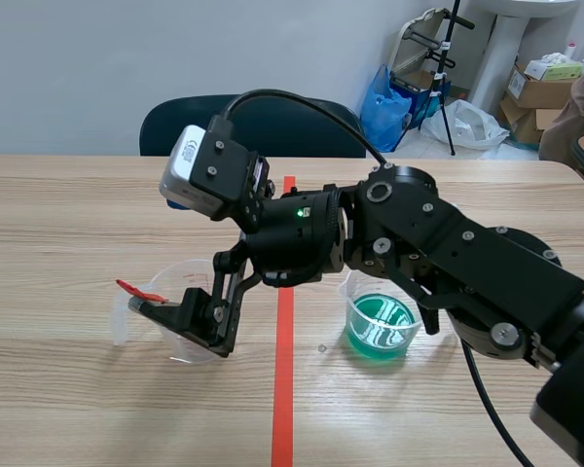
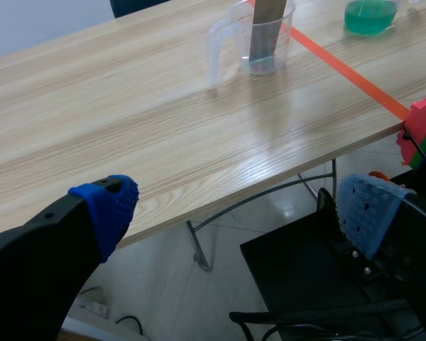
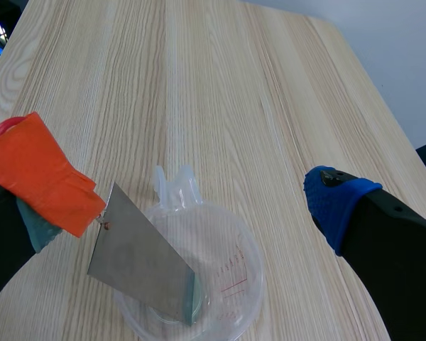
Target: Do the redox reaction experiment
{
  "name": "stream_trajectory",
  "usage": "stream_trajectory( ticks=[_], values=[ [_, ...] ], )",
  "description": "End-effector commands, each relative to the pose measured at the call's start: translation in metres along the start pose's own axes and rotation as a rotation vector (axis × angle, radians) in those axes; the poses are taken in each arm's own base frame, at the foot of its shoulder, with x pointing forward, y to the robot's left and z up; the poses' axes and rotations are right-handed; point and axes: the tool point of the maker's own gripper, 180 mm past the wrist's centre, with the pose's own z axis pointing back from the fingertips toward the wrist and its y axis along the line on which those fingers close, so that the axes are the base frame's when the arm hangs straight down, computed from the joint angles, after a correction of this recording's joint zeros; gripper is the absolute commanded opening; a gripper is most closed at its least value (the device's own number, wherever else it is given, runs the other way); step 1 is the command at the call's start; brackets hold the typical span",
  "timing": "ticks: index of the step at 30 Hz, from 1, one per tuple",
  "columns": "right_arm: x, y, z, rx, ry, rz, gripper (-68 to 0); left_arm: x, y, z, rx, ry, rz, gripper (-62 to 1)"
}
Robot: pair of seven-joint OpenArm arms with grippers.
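Metal plate (image 3: 138,259) is noted leaning inside the clear measuring cup (image 3: 236,264), with its lower edge on the cup's floor and its upper corner rising past the rim. An orange-red tab (image 3: 39,174) is seen at that corner, against one finger of the right gripper (image 3: 183,213); whether it belongs to the plate or the finger cannot be told. The jaws are spread wide over the cup, and the blue pad (image 3: 337,202) is well apart from the plate, so nothing is judged to be clamped. The cup is placed on the tabletop (image 2: 128,128), on the left side of the orange-red tape line. A beaker of green liquid (image 1: 399,336) is seen on the line's other side, apart from the cup. A faint greenish tint is noted at the cup's bottom; whether it is liquid cannot be settled. The left gripper (image 2: 238,206) is held off the tabletop's edge, above the robot's black base (image 2: 305,284), with its jaws wide open and nothing held. Placing the plate is judged done. Pouring the green liquid over it and watching the reaction are judged left to do.
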Motion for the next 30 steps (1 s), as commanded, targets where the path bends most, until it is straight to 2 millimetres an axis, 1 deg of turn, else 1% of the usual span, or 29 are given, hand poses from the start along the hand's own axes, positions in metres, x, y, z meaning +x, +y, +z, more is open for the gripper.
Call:
stream_trajectory(
  ticks=[1,19,30],
  values=[
    [0.0135,-0.0035,-0.0018,0.002,-0.041,0.012,0.4,0.0108,0.0023,0.0032,0.011,-0.045,-0.006,-1.5],
    [0.0134,-0.0032,-0.0018,0.003,-0.041,0.011,0.4,0.0108,0.0028,0.0019,0.012,-0.050,-0.008,-1.5],
    [0.0107,0.0014,-0.0021,0.006,-0.040,-0.003,0.4,0.0109,0.0033,0.0005,0.013,-0.055,-0.010,-1.5]
  ],
)
